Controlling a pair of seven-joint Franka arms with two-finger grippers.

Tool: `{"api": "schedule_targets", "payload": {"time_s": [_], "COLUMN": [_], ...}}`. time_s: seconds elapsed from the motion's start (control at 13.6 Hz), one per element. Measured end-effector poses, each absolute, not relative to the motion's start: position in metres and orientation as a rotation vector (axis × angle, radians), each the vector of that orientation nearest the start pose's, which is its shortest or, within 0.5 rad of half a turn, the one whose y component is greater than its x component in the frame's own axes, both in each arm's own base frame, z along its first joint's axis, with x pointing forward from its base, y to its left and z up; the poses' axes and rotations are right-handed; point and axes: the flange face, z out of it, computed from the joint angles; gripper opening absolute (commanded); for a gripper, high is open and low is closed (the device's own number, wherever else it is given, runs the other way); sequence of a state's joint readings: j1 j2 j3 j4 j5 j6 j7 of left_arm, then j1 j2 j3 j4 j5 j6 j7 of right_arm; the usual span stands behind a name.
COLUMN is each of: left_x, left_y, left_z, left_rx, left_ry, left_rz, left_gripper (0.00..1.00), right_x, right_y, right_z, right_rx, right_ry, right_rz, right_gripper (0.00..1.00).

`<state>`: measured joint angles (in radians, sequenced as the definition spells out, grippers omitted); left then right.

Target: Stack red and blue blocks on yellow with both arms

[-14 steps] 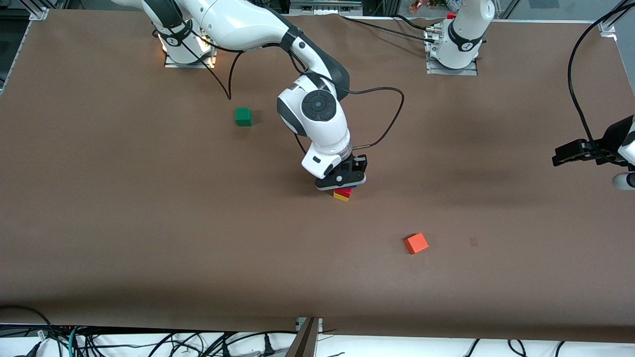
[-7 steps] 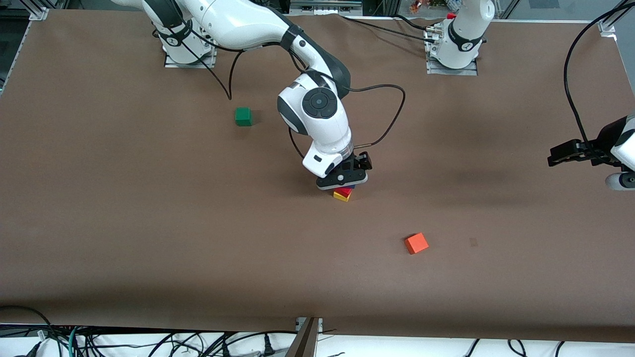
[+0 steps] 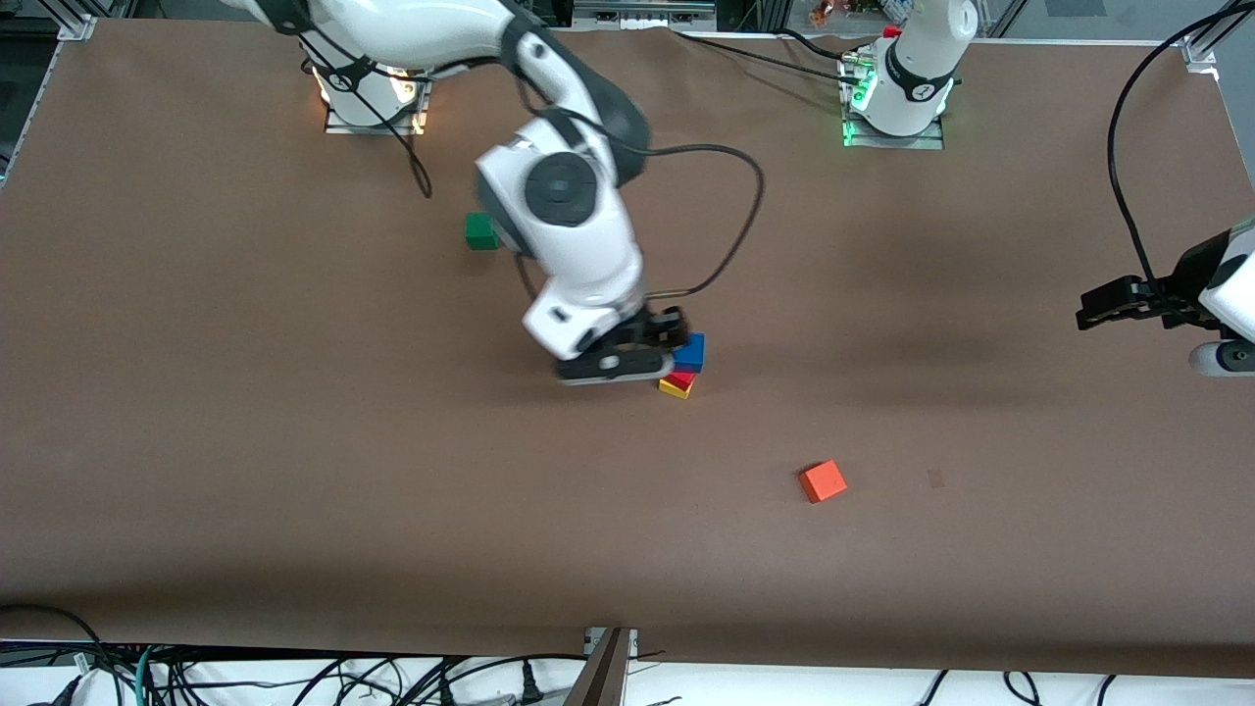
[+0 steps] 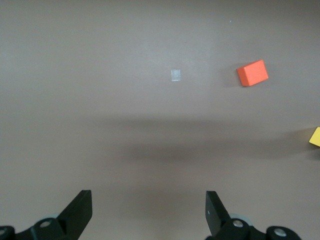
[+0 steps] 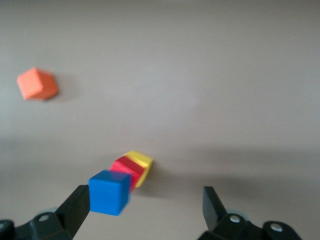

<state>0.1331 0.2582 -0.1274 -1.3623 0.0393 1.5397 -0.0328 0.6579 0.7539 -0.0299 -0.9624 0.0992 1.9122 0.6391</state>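
Note:
The blue block (image 3: 689, 351) sits on the red block (image 3: 679, 377), which sits on the yellow cube (image 3: 674, 389), near the table's middle. My right gripper (image 3: 637, 355) is open and empty, just beside the stack toward the right arm's end. In the right wrist view my right gripper (image 5: 145, 200) has the blue block (image 5: 108, 192) close against one finger (image 5: 75, 207), with the red block (image 5: 126, 171) and the yellow cube (image 5: 140, 161) under it. My left gripper (image 3: 1108, 306) is open and empty over the left arm's end of the table; it also shows in the left wrist view (image 4: 149, 210).
An orange cube (image 3: 823, 480) lies nearer the front camera than the stack, toward the left arm's end. It also shows in both wrist views (image 4: 252, 73) (image 5: 37, 84). A green cube (image 3: 479, 230) lies beside the right arm's forearm. Black cables trail near the bases.
My right gripper was over the stack with the blue block hidden. It has since shifted toward the right arm's end, leaving the blue block on the red one. My left gripper barely moved.

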Motion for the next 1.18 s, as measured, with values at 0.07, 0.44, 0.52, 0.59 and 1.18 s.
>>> {"api": "schedule_targets", "payload": {"time_s": [0.07,0.44,0.52,0.59,1.18], "left_x": [0.627,0.627,0.627,0.627,0.628], "left_y": [0.016,0.015,0.015,0.015,0.009], "left_z": [0.568,0.569,0.569,0.569,0.569], "left_rx": [-3.131,-3.131,-3.131,-3.131,-3.131], "left_ry": [-0.061,-0.061,-0.061,-0.061,-0.046], "left_rz": [0.122,0.111,0.111,0.110,0.111], "left_gripper": [1.00,1.00,1.00,1.00,1.00], "right_x": [0.631,0.658,0.654,0.646,0.550], "right_y": [0.434,0.266,0.238,0.216,0.100], "right_z": [0.468,0.550,0.564,0.576,0.609], "right_rx": [-2.964,-3.020,-3.033,-3.047,-3.071], "right_ry": [0.076,0.177,0.191,0.186,-0.006], "right_rz": [-0.134,0.000,0.022,0.046,0.025], "right_gripper": [1.00,1.00,1.00,1.00,1.00]}}
